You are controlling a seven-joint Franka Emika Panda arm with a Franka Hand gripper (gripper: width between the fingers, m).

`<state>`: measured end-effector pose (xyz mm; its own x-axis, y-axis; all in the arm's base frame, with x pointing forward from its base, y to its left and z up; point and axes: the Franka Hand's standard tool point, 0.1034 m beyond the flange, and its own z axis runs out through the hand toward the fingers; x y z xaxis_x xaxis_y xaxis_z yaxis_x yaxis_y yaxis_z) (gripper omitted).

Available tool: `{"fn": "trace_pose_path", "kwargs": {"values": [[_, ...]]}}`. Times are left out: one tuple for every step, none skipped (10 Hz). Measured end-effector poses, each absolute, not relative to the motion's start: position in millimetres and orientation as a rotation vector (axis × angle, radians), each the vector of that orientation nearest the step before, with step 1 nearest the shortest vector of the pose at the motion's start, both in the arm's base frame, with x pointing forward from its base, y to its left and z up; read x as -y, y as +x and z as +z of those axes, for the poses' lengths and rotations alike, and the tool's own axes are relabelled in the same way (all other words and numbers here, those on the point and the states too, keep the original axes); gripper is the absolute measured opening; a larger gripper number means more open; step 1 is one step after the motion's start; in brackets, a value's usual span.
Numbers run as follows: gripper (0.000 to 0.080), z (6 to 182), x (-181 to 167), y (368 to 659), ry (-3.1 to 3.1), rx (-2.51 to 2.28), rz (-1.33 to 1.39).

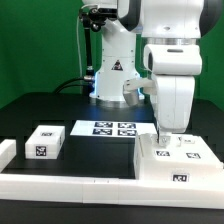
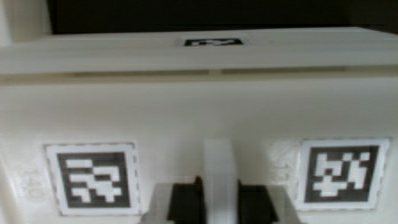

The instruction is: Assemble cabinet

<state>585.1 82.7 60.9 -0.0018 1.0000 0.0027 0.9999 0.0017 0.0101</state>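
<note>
Cabinet: large white boxy plastic cabinet (image 1: 178, 162), resting on the black table (image 1: 40, 105), at the exterior view's right.
Gripper: the gripper (image 1: 162, 134) straddles the cabinet's upright white rib (image 2: 217, 165); it is clamped.
Why: we judge this is to reposition the body.

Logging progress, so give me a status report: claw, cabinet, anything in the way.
Claw down on the large white boxy plastic cabinet, fingers astride a ridge; grip closed. Small white tagged block lies well apart, not blocking.

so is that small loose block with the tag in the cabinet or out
Out. The small block lies on the black table on the exterior view's left, well apart from the cabinet.
</note>
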Motion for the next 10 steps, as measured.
{"fn": "trace_pose_path", "kwargs": {"values": [[0.0064, 58.9, -81.4, 585.3, 2.225, -2.225, -0.012], [0.0064, 58.8, -81.2, 585.2, 2.227, -2.225, -0.014], [0.0064, 58.8, -80.7, 584.8, 2.226, -2.222, -0.005], [0.0064, 58.6, -80.6, 584.9, 2.226, -2.222, -0.005], [0.0144, 58.5, -80.6, 584.9, 2.226, -2.222, -0.005], [0.0293, 58.4, -80.5, 584.8, 2.226, -2.222, -0.005], [0.0293, 58.4, -80.5, 584.8, 2.227, -2.222, -0.005], [0.0499, 61.6, -79.7, 586.2, 2.225, -2.218, 0.000], [0.0617, 72.2, -77.7, 587.8, 2.219, -2.208, 0.005], [0.0617, 81.9, -76.6, 586.1, 2.210, -2.204, 0.006]]}}
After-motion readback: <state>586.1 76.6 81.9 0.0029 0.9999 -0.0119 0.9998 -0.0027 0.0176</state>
